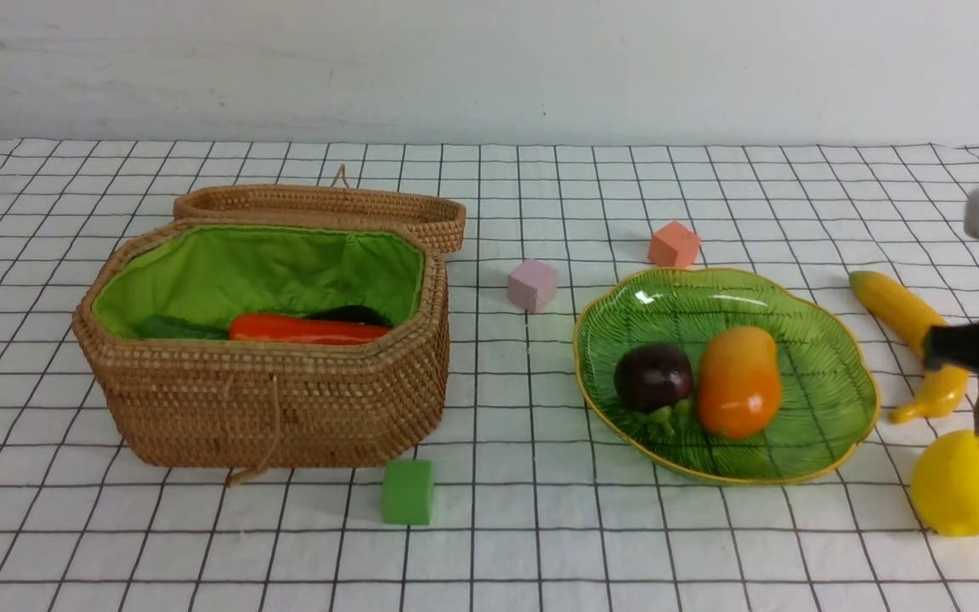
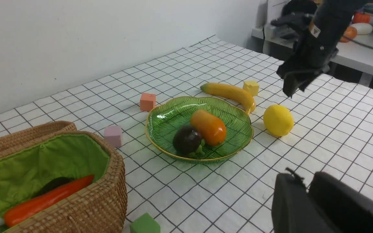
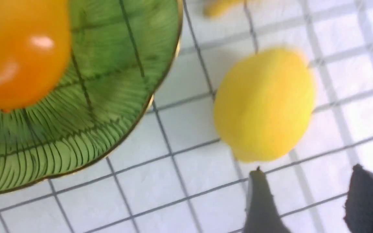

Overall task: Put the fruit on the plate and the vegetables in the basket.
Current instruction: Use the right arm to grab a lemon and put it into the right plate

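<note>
With its jaws parted and nothing between them, the right gripper (image 3: 309, 200) hangs just over the lemon (image 3: 264, 103), one fingertip almost on the peel in the front view. The lemon sits on the cloth near the bench's front right corner, just beside the plate (image 1: 829, 374) but clear of its rim.

Risks, as I judge them:
- The lemon is round and smooth. An off-centre pinch could squirt it out and roll it toward the right edge.
- The gap looks narrower than the fruit, so a finger may land on top of it rather than beside it.
- The glass rim is close, so a low carry could clip it or knock the fruit already seated there.

The banana (image 1: 902, 314) lies off the plate along its right side, behind the lemon.

The plate holds the mango (image 1: 738, 382) and the mangosteen (image 1: 653, 376), which are touching.

The basket (image 1: 268, 399), on the left half of the bench, has its lid (image 1: 319, 208) folded back. It holds the carrot (image 1: 307, 330) with the eggplant (image 1: 353, 313) behind it. I cannot tell whether the dark green shape at the carrot's end is leaves or gourd.

The left gripper (image 2: 308, 197) is parked at the front left edge, with its fingers close together and holding nothing.
</note>
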You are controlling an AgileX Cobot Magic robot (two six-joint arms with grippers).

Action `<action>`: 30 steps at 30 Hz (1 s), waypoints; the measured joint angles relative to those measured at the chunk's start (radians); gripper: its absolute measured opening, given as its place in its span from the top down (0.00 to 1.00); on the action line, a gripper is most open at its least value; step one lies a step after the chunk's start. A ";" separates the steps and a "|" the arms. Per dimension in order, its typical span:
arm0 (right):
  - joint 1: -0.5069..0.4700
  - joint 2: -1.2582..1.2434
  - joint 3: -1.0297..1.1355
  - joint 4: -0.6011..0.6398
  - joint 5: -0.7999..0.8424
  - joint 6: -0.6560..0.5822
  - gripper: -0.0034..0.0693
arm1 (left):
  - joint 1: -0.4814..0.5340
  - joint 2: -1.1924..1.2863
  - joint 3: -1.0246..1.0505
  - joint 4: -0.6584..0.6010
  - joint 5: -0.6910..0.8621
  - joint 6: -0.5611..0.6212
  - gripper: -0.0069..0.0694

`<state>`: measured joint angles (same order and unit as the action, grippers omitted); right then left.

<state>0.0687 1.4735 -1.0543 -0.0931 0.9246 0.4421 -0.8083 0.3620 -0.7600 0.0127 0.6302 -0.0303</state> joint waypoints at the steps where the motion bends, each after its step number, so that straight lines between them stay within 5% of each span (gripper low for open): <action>1: -0.022 0.009 0.027 0.039 -0.036 0.000 0.36 | 0.000 0.000 0.000 0.000 0.000 0.000 0.83; 6: -0.122 0.104 0.098 0.093 -0.266 0.007 0.08 | 0.000 0.000 0.000 0.000 0.000 0.000 0.83; 9: -0.138 0.169 0.098 0.093 -0.326 0.008 0.02 | 0.000 0.000 0.000 -0.001 0.002 0.000 0.83; 17: -0.142 0.294 0.097 0.072 -0.396 0.007 0.15 | 0.000 0.000 0.000 -0.001 0.005 0.000 0.83; 30: -0.073 0.043 0.099 0.121 -0.317 -0.090 0.15 | 0.000 0.014 0.000 -0.013 -0.011 0.000 0.83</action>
<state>-0.0043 1.5164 -0.9556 0.0282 0.6076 0.3519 -0.8083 0.3763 -0.7600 0.0000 0.6194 -0.0303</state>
